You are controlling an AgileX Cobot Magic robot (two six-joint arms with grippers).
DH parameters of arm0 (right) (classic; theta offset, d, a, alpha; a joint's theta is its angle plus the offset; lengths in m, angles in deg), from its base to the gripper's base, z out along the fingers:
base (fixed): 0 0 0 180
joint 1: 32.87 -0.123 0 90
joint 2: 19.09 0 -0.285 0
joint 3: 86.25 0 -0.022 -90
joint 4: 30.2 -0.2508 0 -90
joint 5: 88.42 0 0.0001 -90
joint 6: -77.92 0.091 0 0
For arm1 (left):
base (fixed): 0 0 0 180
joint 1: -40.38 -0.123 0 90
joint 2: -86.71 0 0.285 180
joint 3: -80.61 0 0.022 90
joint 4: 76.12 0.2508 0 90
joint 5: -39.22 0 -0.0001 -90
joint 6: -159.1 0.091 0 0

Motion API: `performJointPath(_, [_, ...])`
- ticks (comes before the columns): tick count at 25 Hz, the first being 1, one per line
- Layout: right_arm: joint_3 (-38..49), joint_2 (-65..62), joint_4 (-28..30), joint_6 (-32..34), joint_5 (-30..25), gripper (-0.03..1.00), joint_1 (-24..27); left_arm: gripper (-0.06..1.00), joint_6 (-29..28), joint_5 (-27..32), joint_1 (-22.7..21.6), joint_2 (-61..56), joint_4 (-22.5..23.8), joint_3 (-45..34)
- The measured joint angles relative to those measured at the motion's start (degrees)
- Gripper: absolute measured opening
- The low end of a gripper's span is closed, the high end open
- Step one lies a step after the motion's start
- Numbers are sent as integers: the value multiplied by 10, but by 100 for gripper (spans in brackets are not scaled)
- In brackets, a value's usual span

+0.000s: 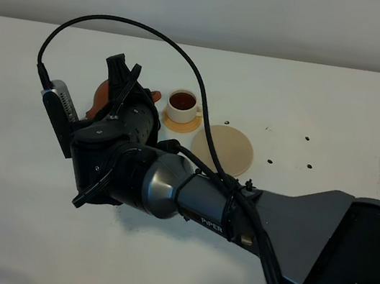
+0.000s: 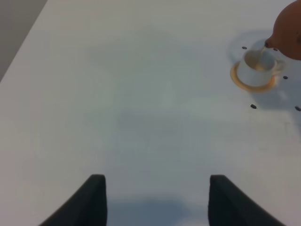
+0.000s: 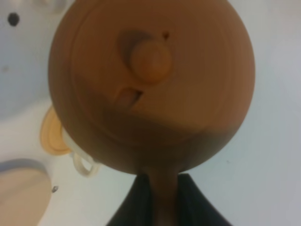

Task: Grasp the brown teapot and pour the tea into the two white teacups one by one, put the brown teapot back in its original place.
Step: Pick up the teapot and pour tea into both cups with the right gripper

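My right gripper (image 1: 124,76) reaches across to the left and is shut on the straight handle of the brown teapot (image 1: 100,92), held tilted above the table. In the right wrist view the teapot (image 3: 150,84) fills the frame, its handle between the gripper's (image 3: 162,190) fingers. In the left wrist view the teapot (image 2: 289,28) pours a thin stream into a white teacup (image 2: 256,66) on its coaster (image 2: 249,84). The other white teacup (image 1: 182,102) holds dark tea. The beige disc (image 1: 223,150) lies bare. My left gripper (image 2: 157,200) is open and empty.
Small black marks (image 1: 271,161) dot the white table to the right of the disc. The right arm's body (image 1: 251,211) and its cable (image 1: 190,54) span the middle of the exterior view and hide the cup under the spout there.
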Motion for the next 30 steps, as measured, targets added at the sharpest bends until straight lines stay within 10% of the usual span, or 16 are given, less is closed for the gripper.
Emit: performJointPath(30, [0, 0, 40, -28, 2, 9, 1, 50, 0, 0, 0, 0, 0, 0])
